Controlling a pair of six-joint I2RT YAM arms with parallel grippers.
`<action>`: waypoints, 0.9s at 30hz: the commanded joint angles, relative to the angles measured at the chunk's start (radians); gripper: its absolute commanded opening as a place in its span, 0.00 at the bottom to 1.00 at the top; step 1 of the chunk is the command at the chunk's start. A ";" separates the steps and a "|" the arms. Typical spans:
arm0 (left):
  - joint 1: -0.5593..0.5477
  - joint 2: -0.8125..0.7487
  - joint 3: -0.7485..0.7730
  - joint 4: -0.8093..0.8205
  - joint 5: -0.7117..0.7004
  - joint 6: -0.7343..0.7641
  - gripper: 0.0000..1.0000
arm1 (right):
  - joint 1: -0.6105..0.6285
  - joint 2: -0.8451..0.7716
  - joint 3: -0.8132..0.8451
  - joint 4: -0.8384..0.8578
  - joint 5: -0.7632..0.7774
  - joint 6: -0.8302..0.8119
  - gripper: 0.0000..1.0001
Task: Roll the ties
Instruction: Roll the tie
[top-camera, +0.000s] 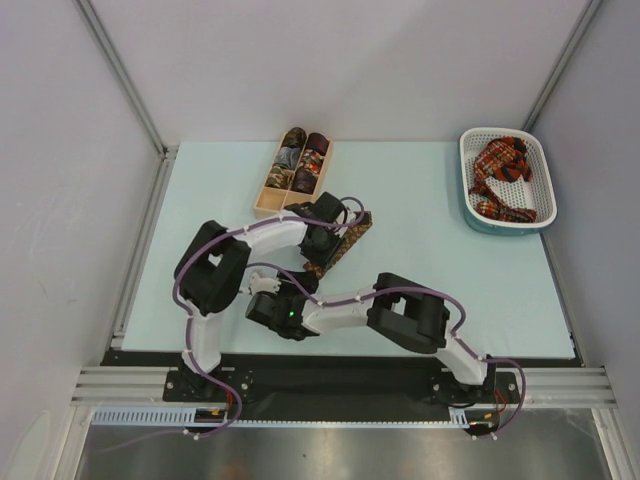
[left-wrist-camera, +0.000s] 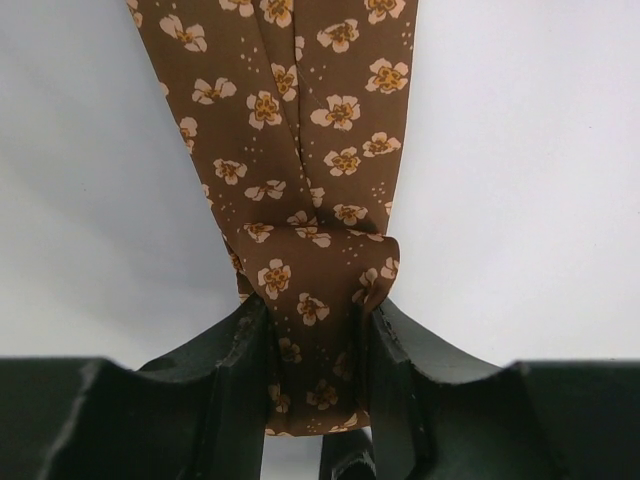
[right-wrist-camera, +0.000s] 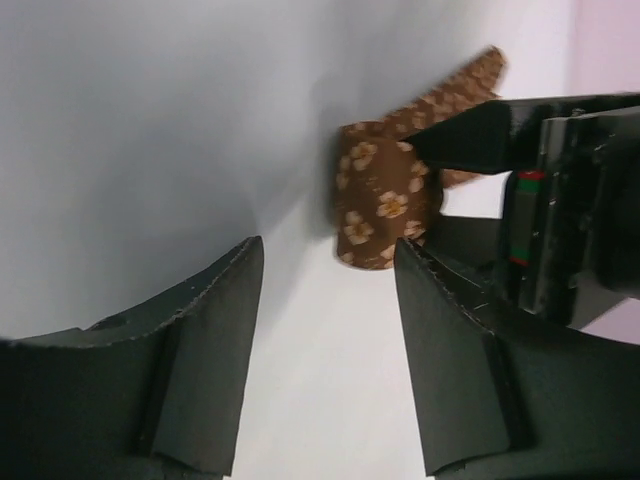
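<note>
A brown tie with small gold flowers lies on the pale table, running diagonally. My left gripper is shut on its partly rolled near end; in the left wrist view the tie stretches away from my closed left gripper. My right gripper is open and empty just beside it. In the right wrist view the small brown roll stands ahead of my open right gripper, with the left gripper's fingers on it.
A light wooden divided box holding several rolled ties stands behind the arms. A white perforated basket at the back right holds red plaid ties. Metal frame rails run along the table's left and right sides.
</note>
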 joint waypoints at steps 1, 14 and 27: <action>-0.005 0.063 -0.009 -0.182 0.062 -0.033 0.41 | -0.017 0.072 0.094 -0.131 0.108 0.009 0.60; -0.005 0.118 0.066 -0.277 0.062 -0.021 0.41 | -0.054 0.187 0.149 -0.162 0.132 -0.049 0.61; -0.007 0.124 0.092 -0.327 0.035 -0.021 0.41 | -0.144 0.296 0.221 -0.352 0.055 0.058 0.49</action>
